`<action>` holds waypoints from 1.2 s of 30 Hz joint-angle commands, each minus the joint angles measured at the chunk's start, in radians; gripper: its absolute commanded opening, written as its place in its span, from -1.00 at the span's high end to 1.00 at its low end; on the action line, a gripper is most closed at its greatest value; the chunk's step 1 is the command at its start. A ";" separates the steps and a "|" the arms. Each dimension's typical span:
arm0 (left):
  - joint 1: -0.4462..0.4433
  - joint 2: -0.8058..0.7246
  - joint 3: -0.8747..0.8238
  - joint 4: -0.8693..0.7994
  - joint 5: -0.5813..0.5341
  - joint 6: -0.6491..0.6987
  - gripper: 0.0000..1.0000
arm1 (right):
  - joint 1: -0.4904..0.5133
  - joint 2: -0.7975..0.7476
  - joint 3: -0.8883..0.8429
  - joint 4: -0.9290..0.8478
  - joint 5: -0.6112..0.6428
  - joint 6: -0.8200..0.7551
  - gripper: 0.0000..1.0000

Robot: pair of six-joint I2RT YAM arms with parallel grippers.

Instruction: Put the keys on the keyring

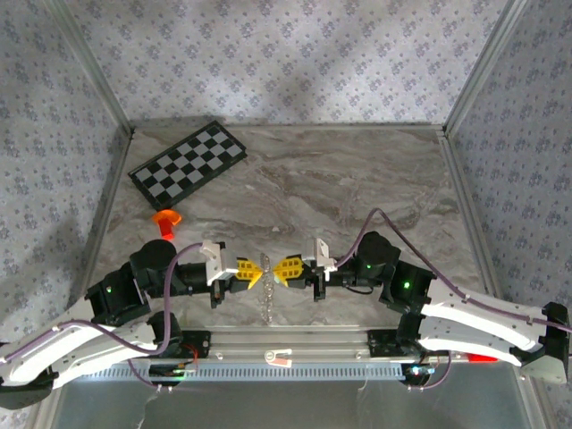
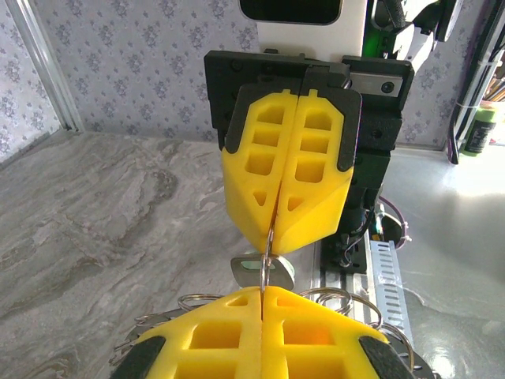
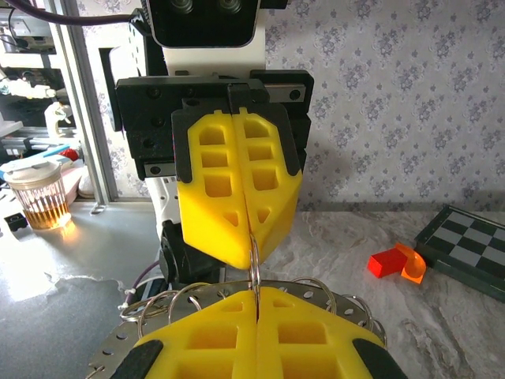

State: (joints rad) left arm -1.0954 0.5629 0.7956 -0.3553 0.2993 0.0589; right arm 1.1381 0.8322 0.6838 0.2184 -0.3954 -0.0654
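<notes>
The keyring (image 1: 265, 290) hangs high above the table near the front edge, between the two arms. It is a silvery band (image 3: 339, 304) with holes, carrying several small wire loops (image 2: 197, 302). My left gripper (image 1: 253, 273) (image 2: 264, 290) and right gripper (image 1: 284, 270) (image 3: 255, 290) meet tip to tip. Both are shut on one thin upright loop (image 3: 255, 260) of the keyring. The key (image 2: 263, 270), a small head with a pale mint-green centre, hangs on that loop between the two sets of yellow fingers. Its blade is hidden.
An orange plastic piece (image 1: 165, 219) (image 3: 398, 264) lies at the left, with a black-and-white checkerboard (image 1: 188, 165) (image 3: 465, 245) behind it. The metal rail (image 1: 295, 344) runs along the near edge. A cup of amber liquid (image 3: 38, 197) stands off the table.
</notes>
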 commanded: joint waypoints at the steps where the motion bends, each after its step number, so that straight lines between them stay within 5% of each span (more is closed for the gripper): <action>1: -0.004 -0.012 0.009 0.058 0.015 -0.014 1.00 | 0.008 -0.009 -0.002 0.035 0.015 -0.017 1.00; 36: -0.004 -0.010 -0.006 0.070 0.009 -0.016 1.00 | 0.000 0.014 -0.014 0.088 0.012 -0.030 1.00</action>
State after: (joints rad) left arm -1.0950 0.5629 0.7860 -0.3397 0.2985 0.0513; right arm 1.1393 0.8410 0.6701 0.2569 -0.3885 -0.0799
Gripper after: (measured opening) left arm 0.047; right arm 0.052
